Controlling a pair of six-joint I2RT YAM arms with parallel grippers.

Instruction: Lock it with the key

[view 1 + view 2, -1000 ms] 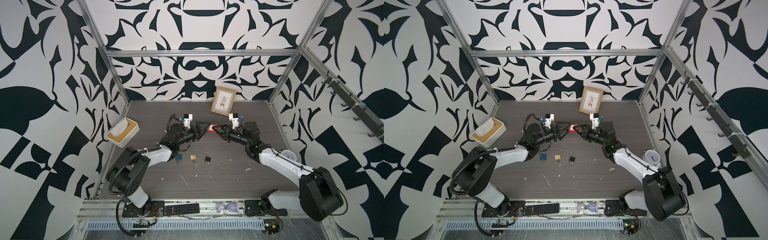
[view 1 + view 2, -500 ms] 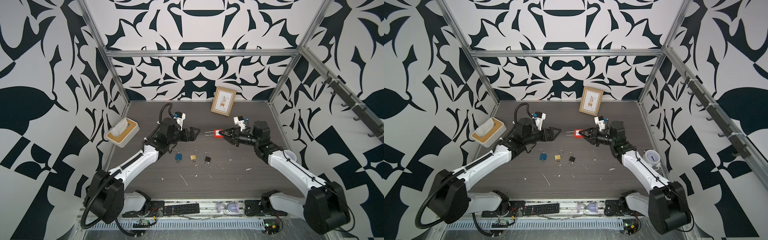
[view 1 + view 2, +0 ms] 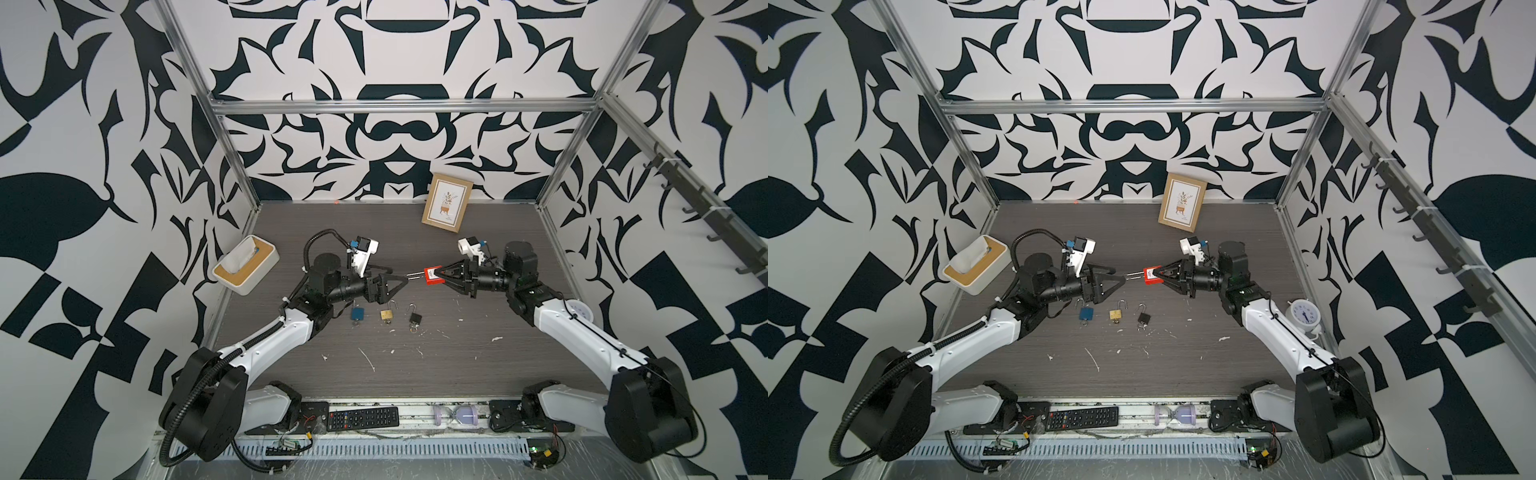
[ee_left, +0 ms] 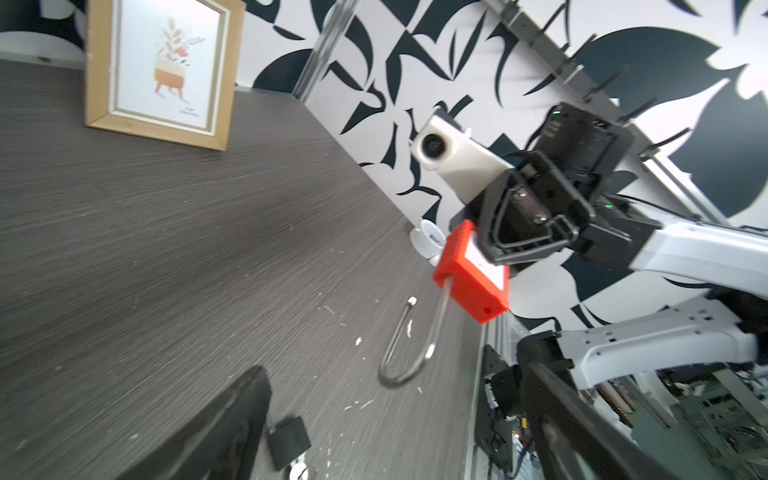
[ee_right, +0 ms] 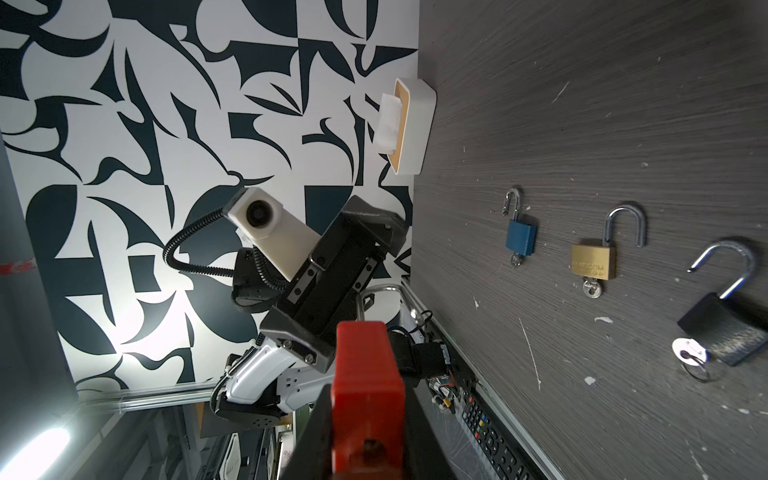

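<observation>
A red padlock [image 3: 432, 276] [image 3: 1151, 276] hangs above the table, with my right gripper [image 3: 437, 275] [image 5: 368, 419] shut on its body. Its steel shackle [image 4: 399, 361] stands open and points at my left gripper [image 3: 405, 279] [image 4: 395, 436]. That gripper is open, its fingers [image 4: 216, 428] spread either side of the shackle's bend and holding nothing. The keyhole in the red body shows no key in the right wrist view. Small keys sit in a blue padlock [image 5: 519, 237], a brass padlock [image 5: 592, 261] and a black padlock [image 5: 723, 328] lying open on the table.
A tissue box [image 3: 245, 264] stands at the left wall and a framed picture [image 3: 446, 201] leans at the back. A small white clock [image 3: 1304, 313] sits by the right wall. A remote [image 3: 362, 417] and an hourglass [image 3: 457, 413] lie on the front rail.
My right gripper has moved toward the front with the red padlock. My left gripper pulled away to the left, then came back to the shackle.
</observation>
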